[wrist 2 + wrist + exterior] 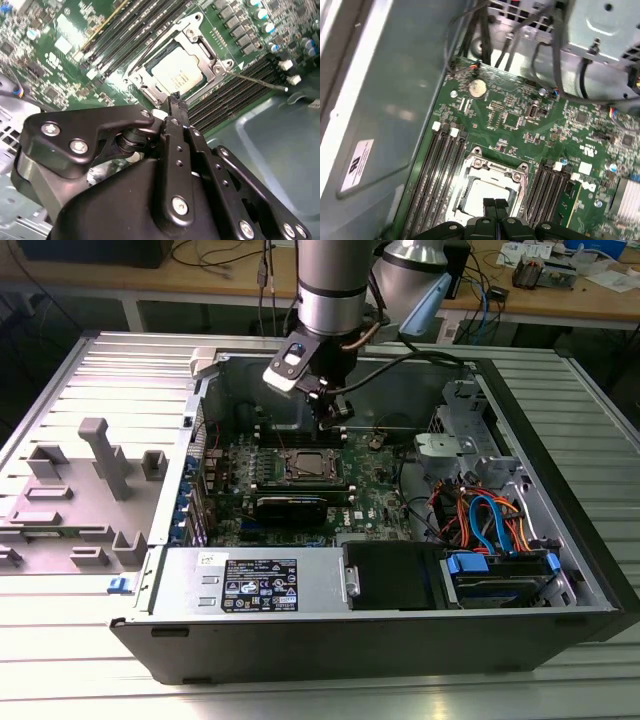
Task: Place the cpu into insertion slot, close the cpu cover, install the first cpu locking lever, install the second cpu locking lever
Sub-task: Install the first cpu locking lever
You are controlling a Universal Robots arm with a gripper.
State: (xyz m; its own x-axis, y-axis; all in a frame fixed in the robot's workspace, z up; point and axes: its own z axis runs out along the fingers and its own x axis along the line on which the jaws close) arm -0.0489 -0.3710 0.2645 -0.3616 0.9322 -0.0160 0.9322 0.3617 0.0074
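Silver-grey for the cpu, lying flat inside the insertion slot near the middle of the green motherboard. Over it, the cpu cover, apparently folded down, with the chip's top showing through its square window. Reads as placing done and cover closed, going by both wrist views.

Just off the slot's edge in the second wrist view, one locking lever: a thin bright wire rod standing out over the black memory slots, seemingly not tucked under its catch. Cannot tell whether first or second of the pair, nor the state of the other.

At twelve o'clock of the slot in the exterior view, and above it, the fingers, pressed together tip to tip with nothing between them. No visible contact with cover or lever; tips hovering near one edge of the cover.

Judged from that: lever work in hand. Would call for a closed tip set on the thin rod, pushed down and swung sideways until hooked under its retaining tab. Needs steady pressure, given the risk of slipping off a springy wire.

Elsewhere in the exterior view: at six o'clock of the slot, a long black card and beyond it the power supply. At three to four o'clock, blue and orange cables. At nine o'clock, outside the case on the ribbed metal worktop, a grey plastic fixture.
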